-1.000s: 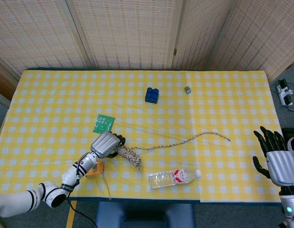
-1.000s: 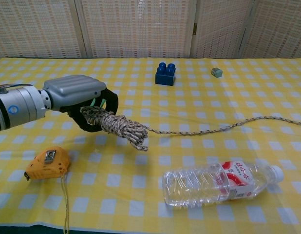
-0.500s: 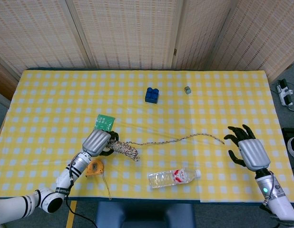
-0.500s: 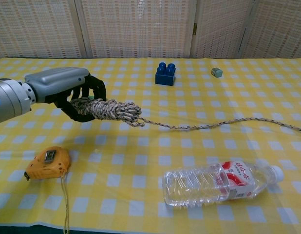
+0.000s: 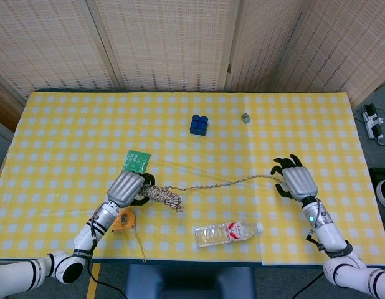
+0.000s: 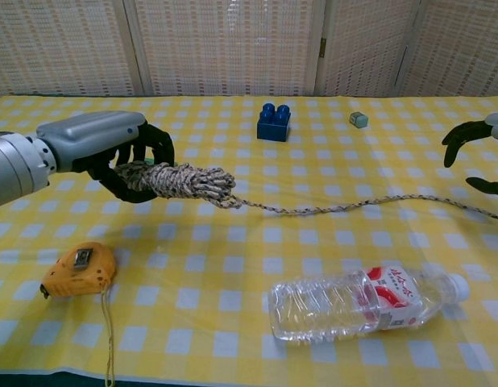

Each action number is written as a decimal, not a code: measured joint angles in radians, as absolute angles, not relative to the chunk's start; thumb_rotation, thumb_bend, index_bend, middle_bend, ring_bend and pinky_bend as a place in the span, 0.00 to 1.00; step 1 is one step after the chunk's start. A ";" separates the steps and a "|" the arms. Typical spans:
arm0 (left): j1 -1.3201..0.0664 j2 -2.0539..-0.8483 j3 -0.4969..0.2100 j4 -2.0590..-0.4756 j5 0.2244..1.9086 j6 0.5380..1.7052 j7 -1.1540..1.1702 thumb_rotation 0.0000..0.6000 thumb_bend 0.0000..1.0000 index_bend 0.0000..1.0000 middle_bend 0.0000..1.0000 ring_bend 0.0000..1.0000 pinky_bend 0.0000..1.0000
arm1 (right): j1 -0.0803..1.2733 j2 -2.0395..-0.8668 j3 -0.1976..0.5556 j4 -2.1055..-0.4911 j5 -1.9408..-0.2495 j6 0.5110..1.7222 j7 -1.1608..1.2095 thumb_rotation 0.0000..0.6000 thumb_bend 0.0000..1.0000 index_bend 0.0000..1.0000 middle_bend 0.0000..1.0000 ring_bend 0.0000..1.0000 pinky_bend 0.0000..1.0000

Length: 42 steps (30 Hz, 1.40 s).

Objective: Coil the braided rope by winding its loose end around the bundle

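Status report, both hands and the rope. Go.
Left hand grips the rope bundle. Right hand open over the loose end, not holding. Water bottle lies just below the strand.

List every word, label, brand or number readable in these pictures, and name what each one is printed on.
Nothing can be read with confidence.
Clear plastic water bottle: its red and white label carries characters, too blurred to read.
Orange tape measure: a small grey label, too small to read.
Green flat card: faint markings, illegible.
Blue toy brick and small grey-green cube: no text visible.
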<state>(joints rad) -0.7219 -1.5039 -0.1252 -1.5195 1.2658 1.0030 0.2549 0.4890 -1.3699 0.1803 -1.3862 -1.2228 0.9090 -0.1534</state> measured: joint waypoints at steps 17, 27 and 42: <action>-0.722 -1.497 -0.131 -1.543 1.235 0.992 0.281 1.00 0.60 0.68 0.67 0.60 0.61 | 0.621 -1.593 0.213 -1.106 -1.109 0.820 -0.189 1.00 0.28 0.47 0.23 0.16 0.07; -0.723 -1.494 -0.135 -1.555 1.219 0.991 0.299 1.00 0.60 0.68 0.67 0.60 0.60 | 0.660 -1.644 0.202 -0.994 -1.115 0.757 -0.151 1.00 0.28 0.51 0.25 0.17 0.07; -0.724 -1.495 -0.136 -1.547 1.193 0.983 0.311 1.00 0.60 0.68 0.67 0.60 0.58 | 0.690 -1.672 0.185 -0.924 -1.132 0.700 -0.108 1.00 0.42 0.52 0.26 0.17 0.07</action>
<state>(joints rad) -0.7242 -1.4954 -0.1358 -1.5468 1.1926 0.9832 0.3109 0.6900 -1.6716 0.1846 -0.9243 -1.1324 0.7002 -0.1083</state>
